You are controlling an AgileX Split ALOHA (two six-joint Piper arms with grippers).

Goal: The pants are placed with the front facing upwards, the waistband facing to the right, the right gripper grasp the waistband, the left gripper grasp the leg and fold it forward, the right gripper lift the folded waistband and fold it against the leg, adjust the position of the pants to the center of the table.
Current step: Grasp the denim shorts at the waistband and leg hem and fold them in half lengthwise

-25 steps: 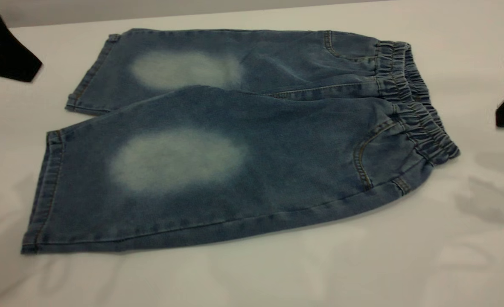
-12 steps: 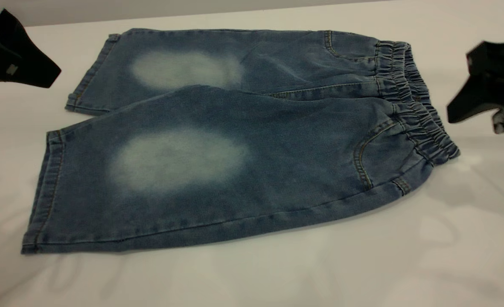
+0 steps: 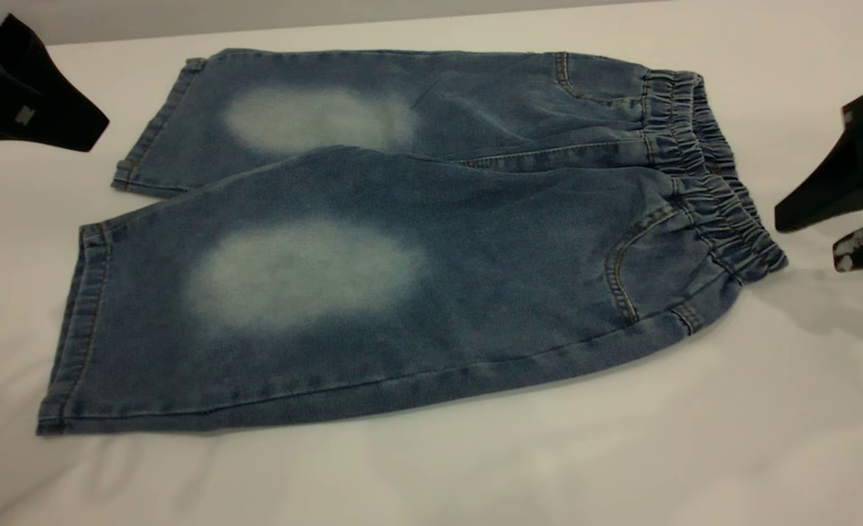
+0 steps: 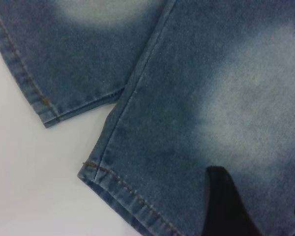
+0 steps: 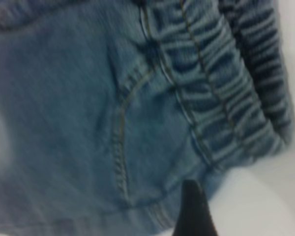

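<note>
The short, wide-legged blue denim pants (image 3: 402,241) with pale faded oval knee patches are lying flat and front-up on the large, plain, matte white-grey table (image 3: 475,467), with the hems pointing to the exterior view's left and the near leg overlapping the far one along the inseam. The gathered, crinkled elastic waistband (image 3: 709,175) of darker denim is running along the right end of the garment, with a tan-stitched curved pocket seam just beside it. The black right gripper (image 3: 851,234) is hovering just off the waistband's near corner, apart from the cloth; its two dark fingers (image 3: 833,186) are standing apart with a clear gap between them, holding nothing. In the right wrist view one finger tip (image 5: 194,211) is pointing toward the waistband corner (image 5: 226,123). The black left gripper (image 3: 29,102) is hanging at the far left of the table, near the far leg's hem without touching it; whether its fingers are apart or together cannot be told. In the left wrist view a dark finger (image 4: 226,206) is showing over the near leg, close to both hems (image 4: 123,189).
</note>
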